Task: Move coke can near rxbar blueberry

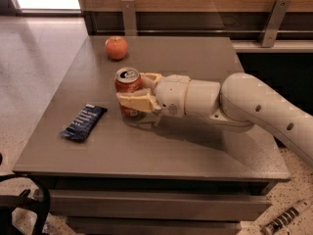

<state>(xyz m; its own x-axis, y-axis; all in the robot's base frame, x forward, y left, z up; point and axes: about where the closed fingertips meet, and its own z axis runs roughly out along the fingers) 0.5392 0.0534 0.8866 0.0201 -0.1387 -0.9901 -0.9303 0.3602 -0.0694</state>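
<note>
Gripper (pixel 131 89) over table (pixel 195 151) centre, fingers (pixel 135 102) clamped on upright coke can (pixel 127 81); rxbar blueberry (pixel 84 122) near, apart; apple (pixel 117 47) farther back.
</note>
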